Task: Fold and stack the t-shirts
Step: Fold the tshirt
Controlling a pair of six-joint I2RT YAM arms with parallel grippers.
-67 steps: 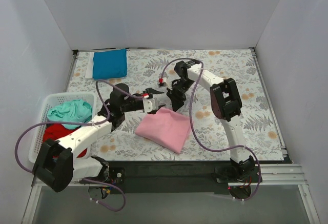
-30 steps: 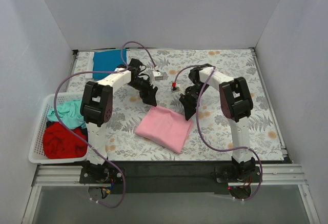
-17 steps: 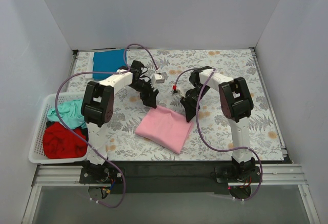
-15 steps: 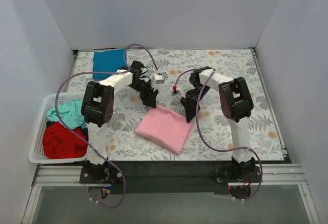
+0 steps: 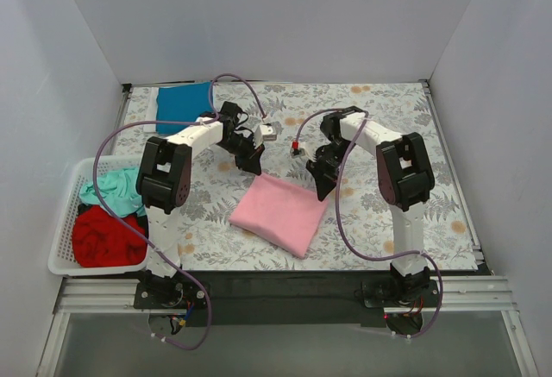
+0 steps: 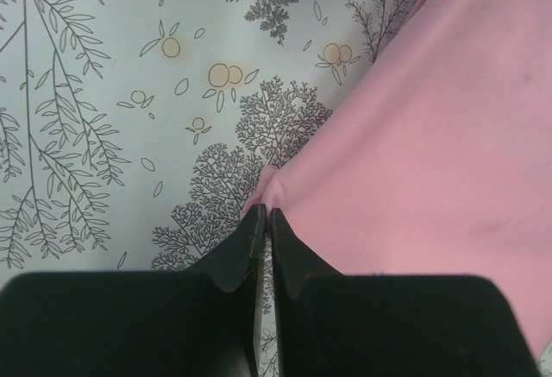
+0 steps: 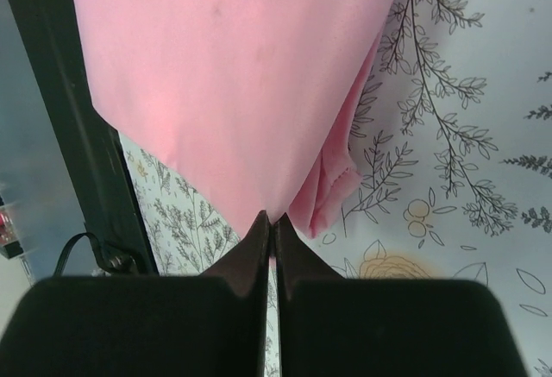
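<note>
Folded light pink soft cloth t-shirt [image 5: 285,213] lies smooth, roughly square, mid fern-printed cloth surface [image 5: 431,135]. Its far-left corner is pinched by the left fingers [image 6: 246,252], puckering the cloth. Its far-right corner is pinched by the right fingers [image 7: 256,252].

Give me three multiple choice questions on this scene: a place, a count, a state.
1. Where on the table is the blue t-shirt? A near right corner; B far left corner; C near middle.
2. How many t-shirts lie in the basket? A four; B one; C two.
3. The left gripper and right gripper are: A shut on the pink t-shirt; B wide open; C holding the basket.
Answers: B, it lies far left; C, the red t-shirt and mint green t-shirt; A, wrist views show pinched pink cloth.
</note>
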